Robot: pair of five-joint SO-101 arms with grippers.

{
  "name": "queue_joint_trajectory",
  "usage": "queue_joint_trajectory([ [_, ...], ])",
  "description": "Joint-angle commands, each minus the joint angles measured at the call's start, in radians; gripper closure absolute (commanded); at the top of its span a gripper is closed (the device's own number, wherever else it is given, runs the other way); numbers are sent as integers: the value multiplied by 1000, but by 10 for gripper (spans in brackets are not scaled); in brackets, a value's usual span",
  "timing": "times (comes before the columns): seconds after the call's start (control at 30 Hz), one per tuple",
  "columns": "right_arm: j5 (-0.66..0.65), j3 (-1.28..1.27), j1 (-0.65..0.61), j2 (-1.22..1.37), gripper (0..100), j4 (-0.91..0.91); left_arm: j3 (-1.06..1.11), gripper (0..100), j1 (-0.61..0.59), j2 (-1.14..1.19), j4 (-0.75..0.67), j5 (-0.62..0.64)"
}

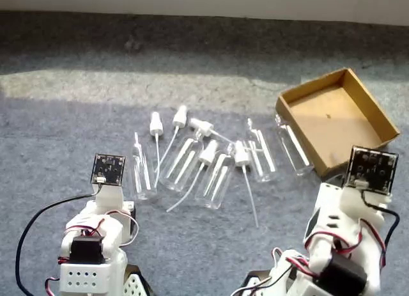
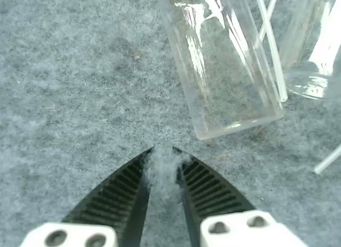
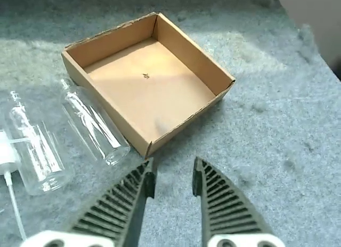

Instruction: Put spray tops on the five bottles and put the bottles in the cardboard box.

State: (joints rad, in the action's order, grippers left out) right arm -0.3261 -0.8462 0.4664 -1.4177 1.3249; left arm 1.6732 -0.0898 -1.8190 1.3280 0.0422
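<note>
Pointing down at the grey counter (image 1: 64,117), the left hand (image 2: 162,151) has its 2 ribbed fingers only a narrow gap apart, tips nearly meeting, and it grips nothing. Just ahead of its tips lies the flat base of a clear bottle (image 2: 224,71), near but not touching. A thin white tube (image 2: 272,39) runs beside that bottle, and a second bottle (image 2: 314,44) lies next to it.

The right hand (image 3: 173,169) is spread wider, with carpet visible between its fingers, and it also holds nothing. Its tips sit near the closest corner of the cardboard box (image 3: 154,92), without contact.

The box rests flat on the counter with its opening up, and its brown floor is bare. Just beside one of its walls, outside it, lies the nearest bottle (image 3: 96,124), on its side and parallel to that wall; whether it touches the cardboard I cannot tell.

From the high view, the 5 bottles (image 1: 217,178) all lie on their sides in a loose row between the 2 arms' reach. The 5 spray tops (image 1: 156,123) lie around the bottle necks, their tubes trailing over the counter.
</note>
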Motion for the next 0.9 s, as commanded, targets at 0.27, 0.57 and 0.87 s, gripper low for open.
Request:
queue_joint_trajectory([
  [0.27, -12, 326, -300, 550, 896, 137, 21, 995, -7, -7, 5, -5],
  [0.57, -14, 639, -455, 1026, 896, 259, 21, 995, -7, -7, 5, -5],
  [0.87, -94, 1267, -518, 1590, 896, 433, 21, 995, -7, -7, 5, -5],
])
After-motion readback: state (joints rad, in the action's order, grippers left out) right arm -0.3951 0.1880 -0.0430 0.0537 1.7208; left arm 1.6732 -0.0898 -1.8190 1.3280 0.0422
